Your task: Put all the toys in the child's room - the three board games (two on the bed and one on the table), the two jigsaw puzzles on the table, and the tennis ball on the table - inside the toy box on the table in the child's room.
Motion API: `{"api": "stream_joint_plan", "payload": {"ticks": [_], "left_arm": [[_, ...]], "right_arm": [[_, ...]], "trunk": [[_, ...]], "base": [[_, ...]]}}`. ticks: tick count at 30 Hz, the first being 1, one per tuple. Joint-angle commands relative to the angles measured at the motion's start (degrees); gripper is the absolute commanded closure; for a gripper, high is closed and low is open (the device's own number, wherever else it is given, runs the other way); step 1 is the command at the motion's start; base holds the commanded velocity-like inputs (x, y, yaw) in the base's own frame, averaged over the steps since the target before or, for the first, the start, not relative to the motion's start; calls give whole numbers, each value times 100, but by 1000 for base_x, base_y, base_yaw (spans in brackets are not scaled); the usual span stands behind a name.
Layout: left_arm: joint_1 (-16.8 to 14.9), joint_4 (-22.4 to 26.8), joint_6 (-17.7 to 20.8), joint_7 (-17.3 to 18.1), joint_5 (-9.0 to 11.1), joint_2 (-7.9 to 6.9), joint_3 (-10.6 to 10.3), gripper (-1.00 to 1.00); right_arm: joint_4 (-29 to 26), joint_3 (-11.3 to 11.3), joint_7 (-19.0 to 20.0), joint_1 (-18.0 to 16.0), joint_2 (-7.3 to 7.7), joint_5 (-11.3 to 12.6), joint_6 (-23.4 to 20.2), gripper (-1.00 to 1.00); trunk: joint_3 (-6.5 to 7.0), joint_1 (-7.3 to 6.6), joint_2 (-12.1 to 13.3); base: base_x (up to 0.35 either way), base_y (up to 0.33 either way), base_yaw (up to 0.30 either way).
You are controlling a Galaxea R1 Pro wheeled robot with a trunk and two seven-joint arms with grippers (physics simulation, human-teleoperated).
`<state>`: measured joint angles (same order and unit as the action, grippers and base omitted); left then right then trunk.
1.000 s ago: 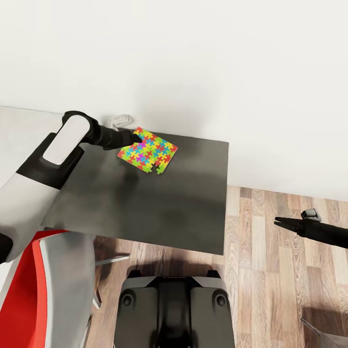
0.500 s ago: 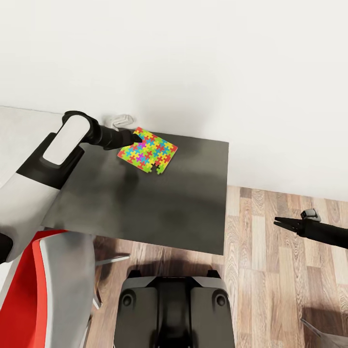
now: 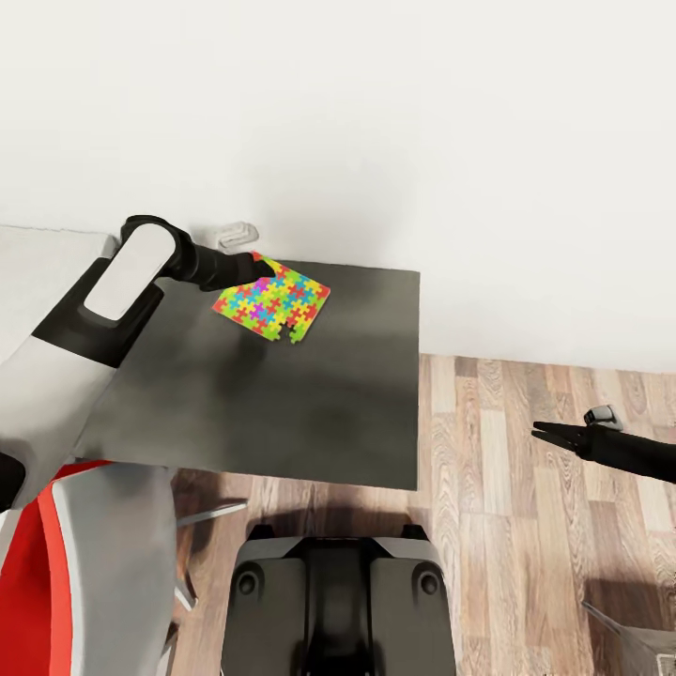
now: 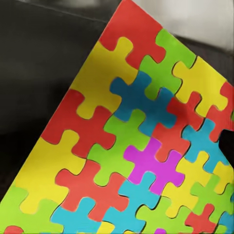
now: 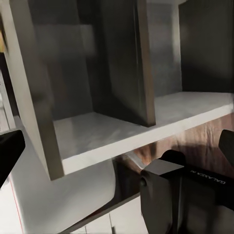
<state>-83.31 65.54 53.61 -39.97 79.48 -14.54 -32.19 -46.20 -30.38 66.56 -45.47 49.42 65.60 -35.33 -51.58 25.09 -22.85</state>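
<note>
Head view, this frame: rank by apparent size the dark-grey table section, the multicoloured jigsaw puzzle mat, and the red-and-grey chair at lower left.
1. Dark-grey table section, clearly largest.
2. Red-and-grey chair; it is cut off by the frame and nearer the camera, so its true size is unsure.
3. Multicoloured jigsaw puzzle mat, smallest, at the left gripper.

— What carries the things here?

— The lower dark-grey section of the table [image 3: 310,394], pushed up to the white wall. At the left it joins the pale grey-white top [image 3: 38,263].

— And what lies on the dark section?

— One jigsaw puzzle [image 3: 272,306], a thin flat mat of red, yellow, green and blue pieces, near the back edge and turned at an angle to it. In the left wrist view the puzzle [image 4: 141,146] fills most of the picture, the dark surface [image 4: 39,68] beside it.

— Below the table?

— A wood-plank floor [image 3: 526,441], to the right of the dark section.
</note>
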Motion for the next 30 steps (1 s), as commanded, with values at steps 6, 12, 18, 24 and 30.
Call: {"api": "stream_joint_plan", "payload": {"ticks": [6,12,18,24,30], "left_arm": [[-1,11,-78,-53,243,-5,-16,-100],[-1,11,-78,-50,243,-5,-16,-100],[-1,11,-78,-48,243,-5,-16,-100],[-1,11,-78,-47,243,-5,-16,-100],[-1,54,-78,-47,243,-5,-14,-100]], "right_arm": [[2,-39,-1,-14,11,58,-44,-100],[3,-39,-8,-14,10,58,-44,-100],[4,-39,-10,-14,10,58,-44,-100],[3,-39,-11,-14,11,58,-44,-100],[5,-39,-11,-14,8,58,-44,-100]], "trunk": [[-8,70,-7],[-8,70,-7],[-8,70,-7],[-8,70,-7],[-8,70,-7]], "base": [[0,0,-263],[0,0,-274],[0,0,-266],[0,0,-146],[0,0,-50]]}}
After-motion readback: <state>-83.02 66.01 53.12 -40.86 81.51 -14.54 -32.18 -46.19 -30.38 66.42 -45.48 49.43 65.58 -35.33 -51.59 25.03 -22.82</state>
